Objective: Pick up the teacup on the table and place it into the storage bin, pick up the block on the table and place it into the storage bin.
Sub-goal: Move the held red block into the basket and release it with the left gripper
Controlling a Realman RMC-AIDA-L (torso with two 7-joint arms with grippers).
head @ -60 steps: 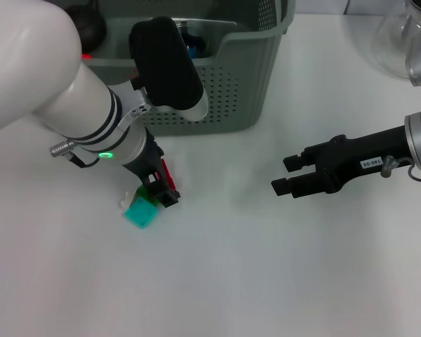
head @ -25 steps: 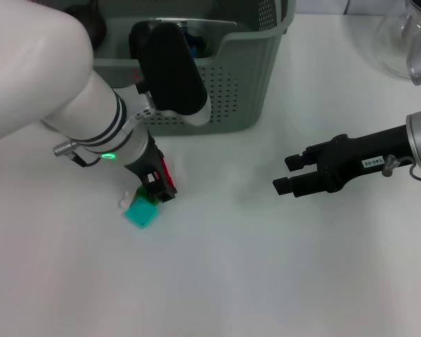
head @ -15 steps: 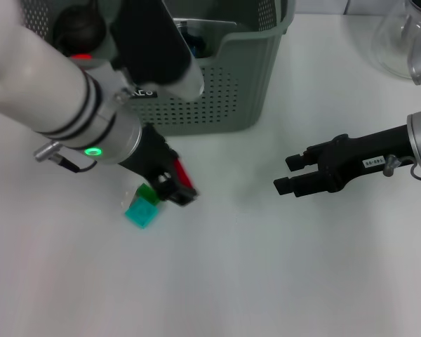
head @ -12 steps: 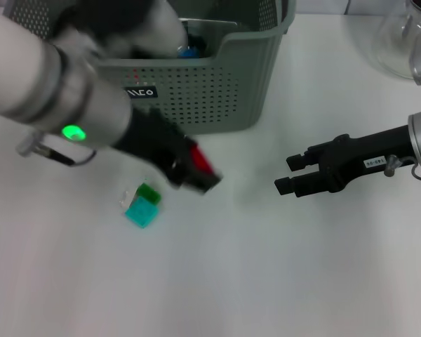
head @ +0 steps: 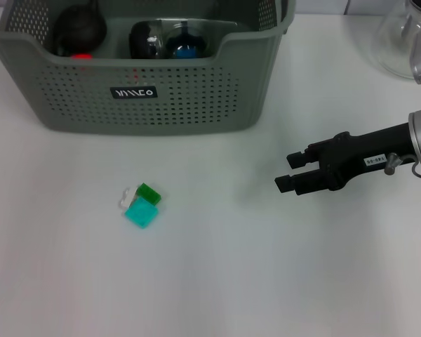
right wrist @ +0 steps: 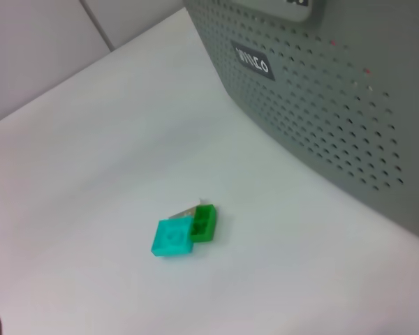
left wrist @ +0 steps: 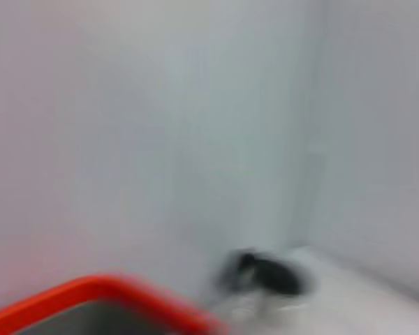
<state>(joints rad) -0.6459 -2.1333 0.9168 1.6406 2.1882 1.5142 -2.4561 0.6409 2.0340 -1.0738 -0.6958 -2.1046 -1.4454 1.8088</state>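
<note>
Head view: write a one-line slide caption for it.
Teal and green plastic blocks lie on the white table before the grey-green perforated storage bin; the black right gripper hovers open nearby.

A plain white table fills almost the whole head view; its surface is evenly lit, with only soft shadows cast on it. At its far right corner a clear glass vessel is seen, cut off by the edge. In the right wrist view a pale wall with thin dark seams is seen behind the table edge.
</note>
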